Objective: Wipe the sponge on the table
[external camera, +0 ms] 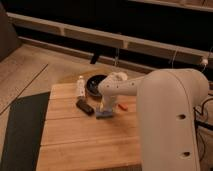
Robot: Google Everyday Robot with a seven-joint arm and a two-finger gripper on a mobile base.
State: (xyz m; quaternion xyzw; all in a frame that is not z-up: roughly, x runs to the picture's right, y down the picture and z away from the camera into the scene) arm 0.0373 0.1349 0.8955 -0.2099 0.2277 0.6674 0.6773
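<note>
Your gripper is low over the table, its tip down on the top of the sponge. The claw is closed, but from this view you cannot tell whether the pad is actually pinched in it or only pressed from above. The sponge lies flat on the planks, blue-grey, about mid-width of the table and in its far half. Take the sponge as your mark. Just left of it and slightly farther back, a black bar-shaped remote lies at an angle, near but not touching. Right of the sponge and a little behind it, a thin orange-red tool lies on the wood, close under the arm. Behind the sponge, near the far edge, sits a dark round bowl. A small pale bottle stands upright just beside the bowl, behind-left of the sponge. The white arm comes in from the right of the sponge, passes in front of the bowl and drops onto the pad. The bulky white body fills the foreground right of the sponge. Well left of the sponge, off the table's edge, a dark grey floor mat lies alongside.
</note>
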